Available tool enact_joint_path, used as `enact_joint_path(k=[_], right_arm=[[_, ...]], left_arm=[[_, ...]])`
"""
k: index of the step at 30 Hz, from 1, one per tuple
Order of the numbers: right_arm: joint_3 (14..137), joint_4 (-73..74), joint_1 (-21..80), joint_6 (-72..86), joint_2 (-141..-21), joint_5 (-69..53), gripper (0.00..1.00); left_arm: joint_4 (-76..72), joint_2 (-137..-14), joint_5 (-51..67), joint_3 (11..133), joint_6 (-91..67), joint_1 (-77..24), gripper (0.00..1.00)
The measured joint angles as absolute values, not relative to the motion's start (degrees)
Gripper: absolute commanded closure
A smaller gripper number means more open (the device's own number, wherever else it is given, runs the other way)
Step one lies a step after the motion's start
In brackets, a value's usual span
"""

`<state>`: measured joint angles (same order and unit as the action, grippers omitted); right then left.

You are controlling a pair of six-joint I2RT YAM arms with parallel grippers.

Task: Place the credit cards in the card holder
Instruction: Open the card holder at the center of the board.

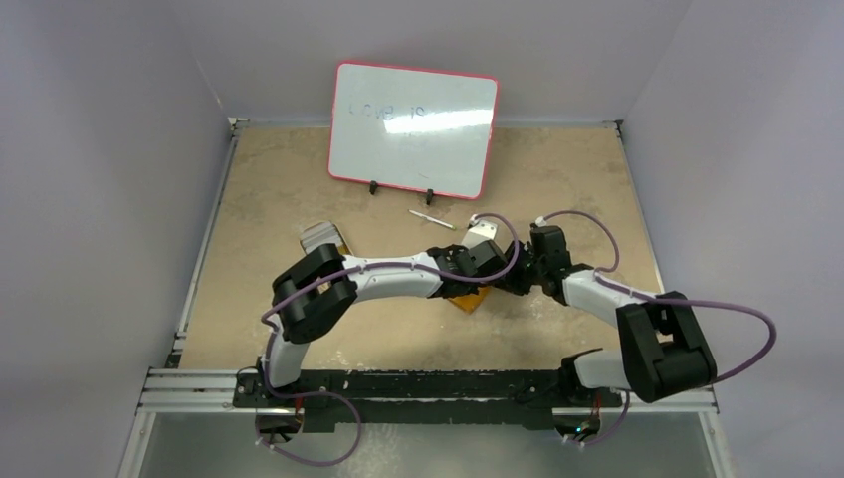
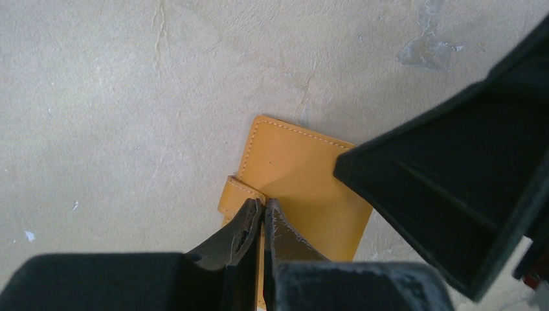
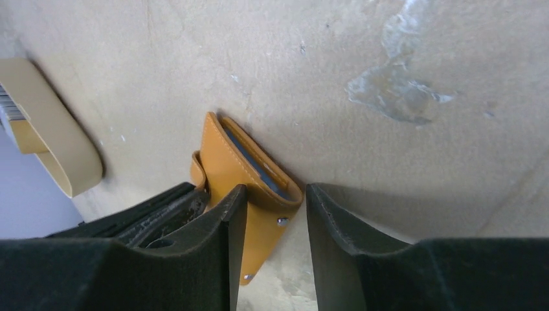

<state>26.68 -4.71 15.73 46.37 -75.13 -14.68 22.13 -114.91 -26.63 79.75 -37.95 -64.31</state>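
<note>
The card holder, an orange-tan leather wallet, lies on the table with its cover up and its snap tab at the left edge. My left gripper is shut, its tips down on the holder where the tab meets the cover; whether they pinch anything is unclear. In the right wrist view the holder gapes slightly and shows bluish sleeves. My right gripper is open, its jaws either side of the holder's near flap. Seen from above, both grippers meet over the holder. The credit cards are out of view.
A tan open box with rounded corners lies to the left of the holder, also seen from above. A slim pen lies in front of a red-framed whiteboard propped at the back. The right gripper's housing crowds the left wrist view.
</note>
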Motion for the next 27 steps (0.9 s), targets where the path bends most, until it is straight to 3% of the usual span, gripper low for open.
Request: enact_joint_path(k=[5, 9, 13, 17, 22, 27], right_arm=[[26.89, -8.21, 15.73, 47.55, -77.91, -16.23, 0.76], [26.87, -10.41, 15.62, 47.40, -80.05, -16.60, 0.96], [26.65, -12.80, 15.59, 47.20, -81.47, -17.23, 0.99], [26.94, -13.76, 15.59, 45.56, -82.21, -17.50, 0.92], [30.81, -12.64, 15.75, 42.57, -84.97, -17.41, 0.64], [33.26, -7.92, 15.75, 39.81, -83.22, -14.44, 0.50]], left_arm=[[21.87, -111.72, -25.65, 77.12, -39.13, -64.18, 1.00], [20.34, -108.12, -23.11, 73.65, -41.06, -63.11, 1.00], [18.81, -104.55, -20.58, 70.00, -42.78, -60.86, 1.00], [17.89, -101.65, -19.03, 67.68, -44.01, -58.35, 1.00], [16.58, -96.53, -16.49, 64.36, -45.80, -56.47, 1.00], [14.13, -91.85, -13.34, 63.35, -47.46, -55.90, 1.00]])
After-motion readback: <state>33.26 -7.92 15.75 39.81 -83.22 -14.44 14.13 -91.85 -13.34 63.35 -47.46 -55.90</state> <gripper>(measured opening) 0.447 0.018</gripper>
